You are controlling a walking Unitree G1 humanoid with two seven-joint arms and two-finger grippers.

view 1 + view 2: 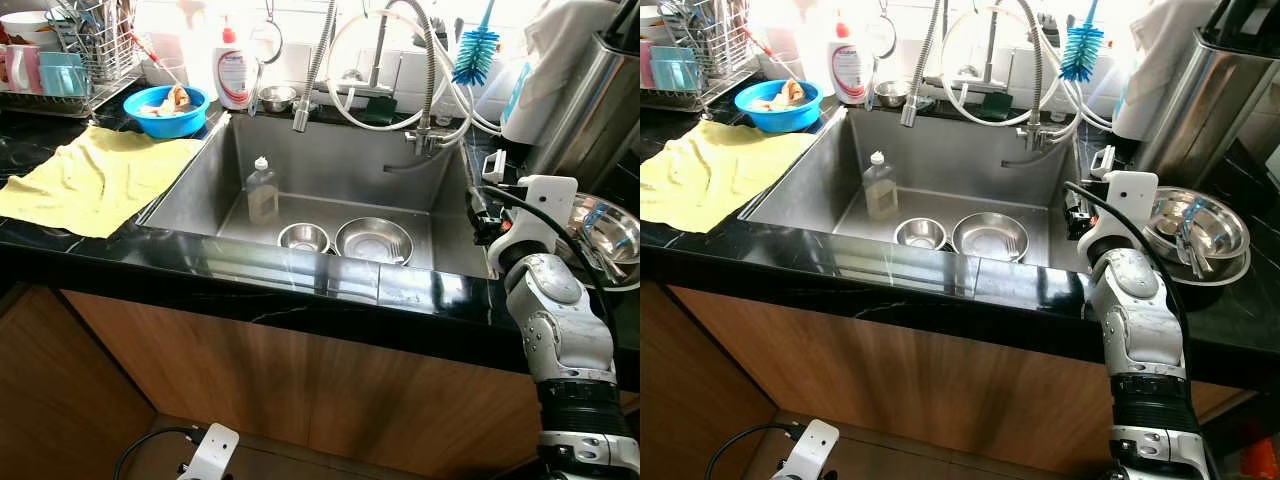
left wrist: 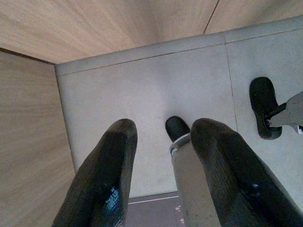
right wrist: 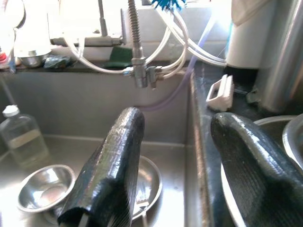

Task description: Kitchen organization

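We hold our right hand (image 3: 175, 165) wide open and empty over the sink (image 1: 200, 175) rim, ready to reach the bowls (image 1: 373, 240). Our left hand (image 2: 163, 165) hangs idle near the floor (image 2: 142, 90), open, holding nothing.

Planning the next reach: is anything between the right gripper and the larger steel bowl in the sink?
Nothing visible. The right gripper, fingers open, hovers at the sink's right rim, with open space down to the larger bowl.

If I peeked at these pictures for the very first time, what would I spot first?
Probably the big steel sink in the middle, with two shiny steel bowls and a clear bottle standing on its bottom. Next, the bright yellow cloth spread on the black counter to its left, and behind it a blue bowl. The robot's right gripper hangs open over the sink's right edge.
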